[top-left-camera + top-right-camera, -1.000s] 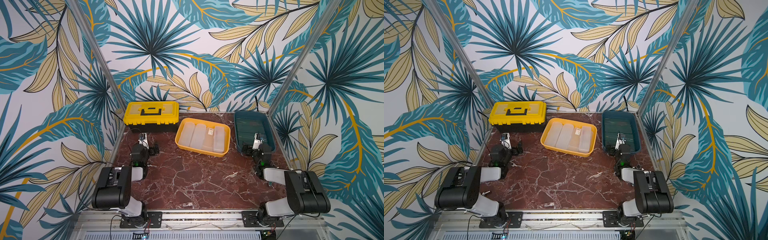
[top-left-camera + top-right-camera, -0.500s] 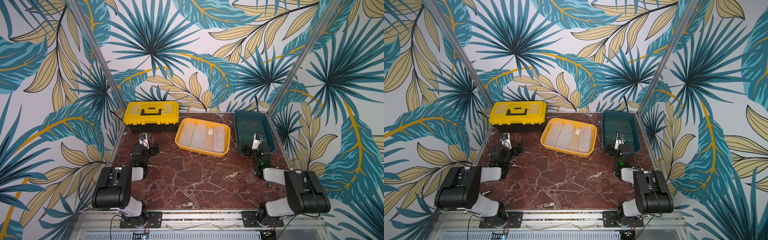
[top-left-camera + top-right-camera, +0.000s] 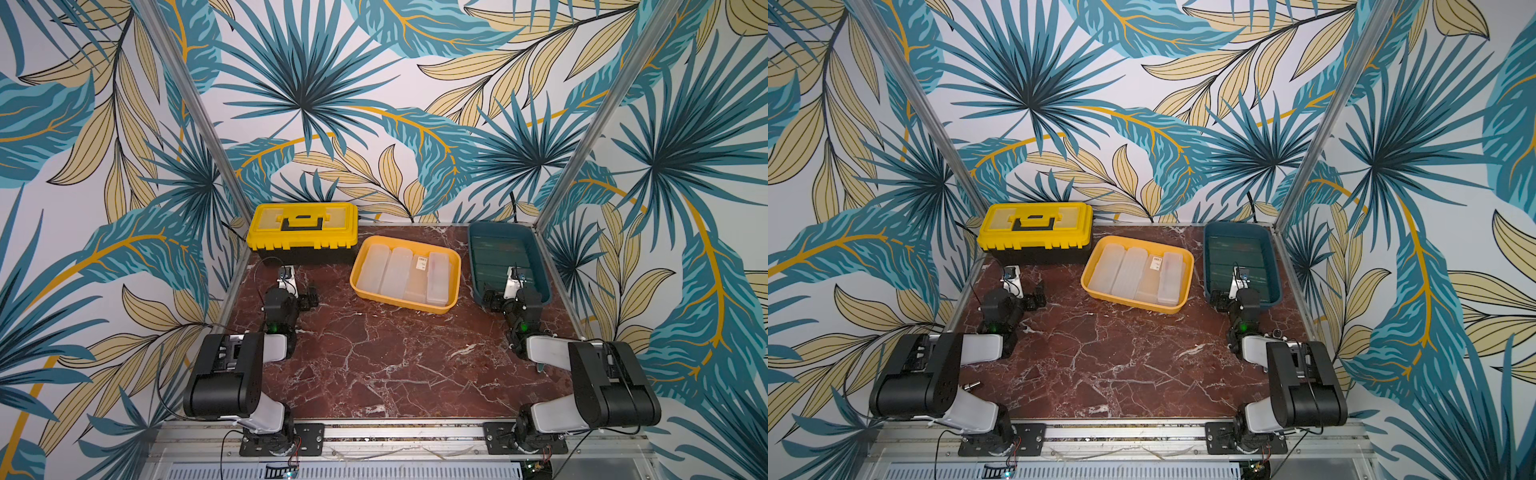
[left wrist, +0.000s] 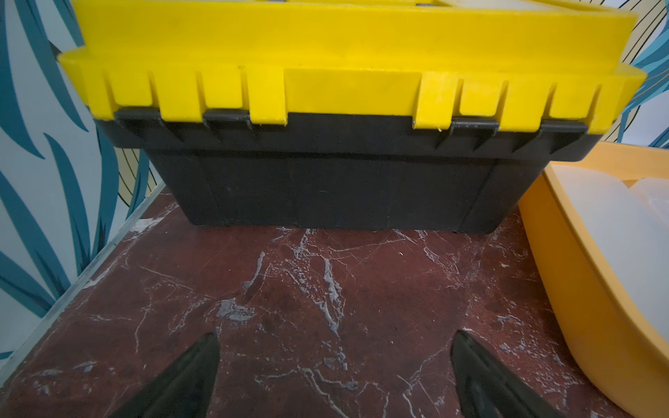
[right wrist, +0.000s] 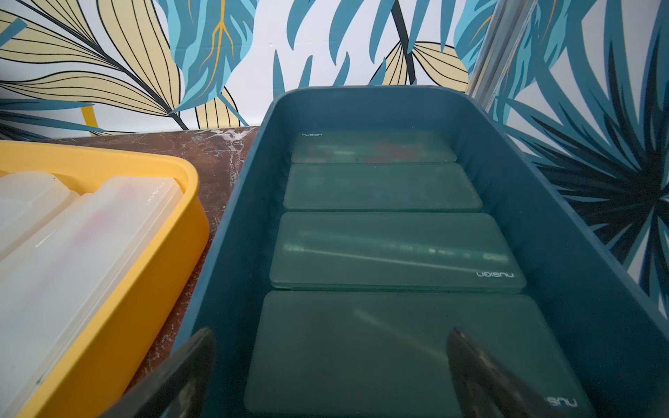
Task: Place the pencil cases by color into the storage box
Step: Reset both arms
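- No shift since the earlier frames: both arms, both boxes and every case sit as they did a second ago.
- Frosted white pencil cases (image 3: 399,274): four, flat, side by side in the yellow storage box (image 3: 397,304). The box stands at centre frame in both top views, a little below the middle.
- The third white case from the left carries a barcode sticker (image 3: 422,262).
- Dark green pencil cases (image 5: 392,249): four, flat, in a row one behind another inside the teal storage box (image 3: 473,253). This box stands right of centre in both top views, at the back right corner of the table (image 3: 374,357).
- The two storage boxes stand near each other with a strip of table between them, not touching.
- Left pincer (image 4: 335,336): fingers spread wide, nothing between them, over bare table. It faces the black base of the toolbox (image 3: 302,230), which has a yellow lid, is shut, and stands left of centre at the back.
- Right pincer (image 5: 330,331): fingers spread wide, nothing pinched, at the near end of the teal storage box above the nearest green case. The tips do not touch it.
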